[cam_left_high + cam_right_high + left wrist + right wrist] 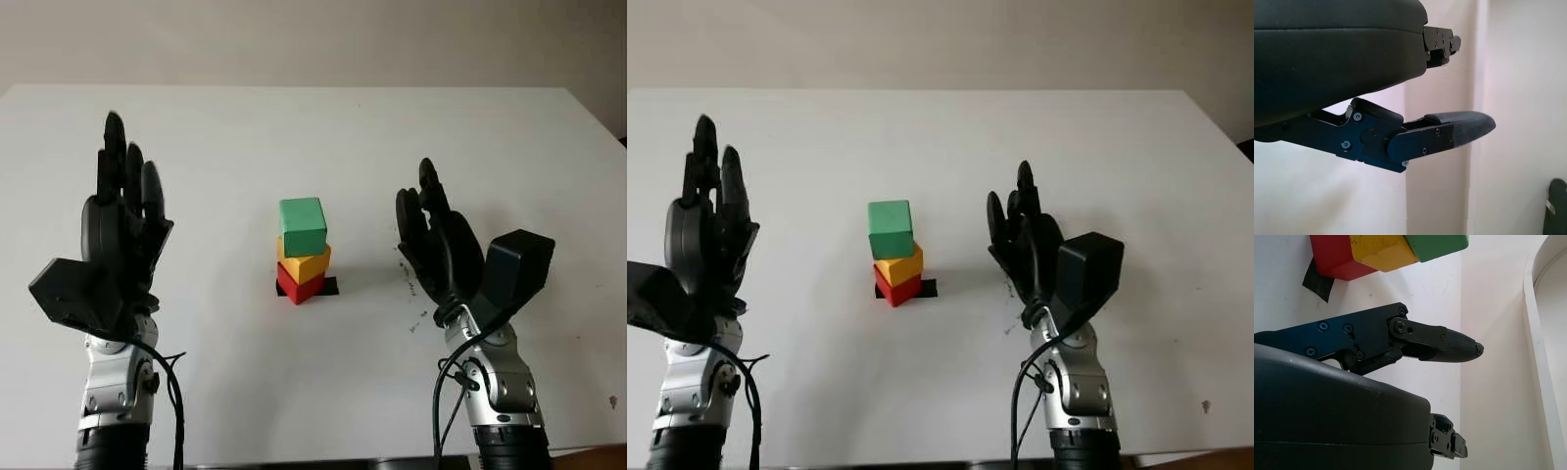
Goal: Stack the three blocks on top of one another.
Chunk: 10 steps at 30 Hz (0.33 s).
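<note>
We see a green cube-shaped block (303,225), a yellow block (305,262), a red block (298,285) — over a black tape patch (327,286) — on a plain white table (313,127).

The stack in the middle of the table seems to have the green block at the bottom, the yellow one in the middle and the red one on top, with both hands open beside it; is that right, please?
Not quite: the order is reversed. The left eye view shows the red block at the bottom, the yellow block in the middle and the green block on top. The left hand and right hand are indeed open on either side.
</note>
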### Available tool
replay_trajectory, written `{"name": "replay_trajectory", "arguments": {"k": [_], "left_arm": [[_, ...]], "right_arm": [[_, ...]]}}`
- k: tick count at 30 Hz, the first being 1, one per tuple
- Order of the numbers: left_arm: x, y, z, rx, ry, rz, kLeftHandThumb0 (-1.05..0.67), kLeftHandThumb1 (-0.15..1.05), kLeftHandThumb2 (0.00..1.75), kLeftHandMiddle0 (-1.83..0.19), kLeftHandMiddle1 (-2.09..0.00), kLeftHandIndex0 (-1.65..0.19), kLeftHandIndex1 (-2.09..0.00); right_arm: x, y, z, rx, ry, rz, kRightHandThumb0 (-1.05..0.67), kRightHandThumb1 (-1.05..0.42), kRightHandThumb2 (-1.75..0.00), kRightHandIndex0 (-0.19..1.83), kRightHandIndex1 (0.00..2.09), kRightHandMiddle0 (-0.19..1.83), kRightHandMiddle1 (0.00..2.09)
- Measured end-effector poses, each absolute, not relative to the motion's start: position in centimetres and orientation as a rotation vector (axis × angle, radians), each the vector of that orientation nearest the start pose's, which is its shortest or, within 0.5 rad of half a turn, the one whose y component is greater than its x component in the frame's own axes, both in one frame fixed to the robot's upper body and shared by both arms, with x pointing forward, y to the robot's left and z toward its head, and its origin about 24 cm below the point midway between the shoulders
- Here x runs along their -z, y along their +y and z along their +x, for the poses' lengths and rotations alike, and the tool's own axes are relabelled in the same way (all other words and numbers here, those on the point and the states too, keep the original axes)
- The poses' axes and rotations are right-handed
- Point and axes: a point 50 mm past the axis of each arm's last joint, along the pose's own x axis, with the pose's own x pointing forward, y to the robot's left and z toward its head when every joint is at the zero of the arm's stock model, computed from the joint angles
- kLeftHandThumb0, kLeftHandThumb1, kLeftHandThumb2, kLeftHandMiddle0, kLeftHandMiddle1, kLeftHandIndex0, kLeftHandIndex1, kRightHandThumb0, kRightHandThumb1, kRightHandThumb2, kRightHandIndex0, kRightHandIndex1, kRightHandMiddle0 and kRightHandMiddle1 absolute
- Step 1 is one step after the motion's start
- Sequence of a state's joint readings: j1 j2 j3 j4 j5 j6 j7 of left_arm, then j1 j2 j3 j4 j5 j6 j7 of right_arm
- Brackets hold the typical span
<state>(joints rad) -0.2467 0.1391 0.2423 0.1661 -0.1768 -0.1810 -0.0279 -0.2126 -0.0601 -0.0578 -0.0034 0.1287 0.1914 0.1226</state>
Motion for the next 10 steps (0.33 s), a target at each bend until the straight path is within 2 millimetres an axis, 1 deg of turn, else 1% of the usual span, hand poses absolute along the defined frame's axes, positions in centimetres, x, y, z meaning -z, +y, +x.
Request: {"name": "replay_trajectory", "arguments": {"k": [4, 10], "left_arm": [[-8.83, 21.88, 29.80, -0.142, -0.261, -0.094, -0.64, 1.05, 0.63, 0.09, -0.05, 0.09, -0.03], [-8.46, 21.47, 29.94, -0.114, -0.232, -0.118, -0.64, 1.05, 0.60, 0.10, -0.05, 0.09, -0.04]], "right_arm": [[-7.87, -15.07, 29.40, -0.141, -0.013, 0.076, -0.62, -1.05, -0.57, -0.19, 0.00, -0.19, 0.00], [-7.82, -14.88, 29.46, -0.143, -0.012, 0.096, -0.62, -1.05, -0.57, -0.19, 0.00, -0.19, 0.00]]}}
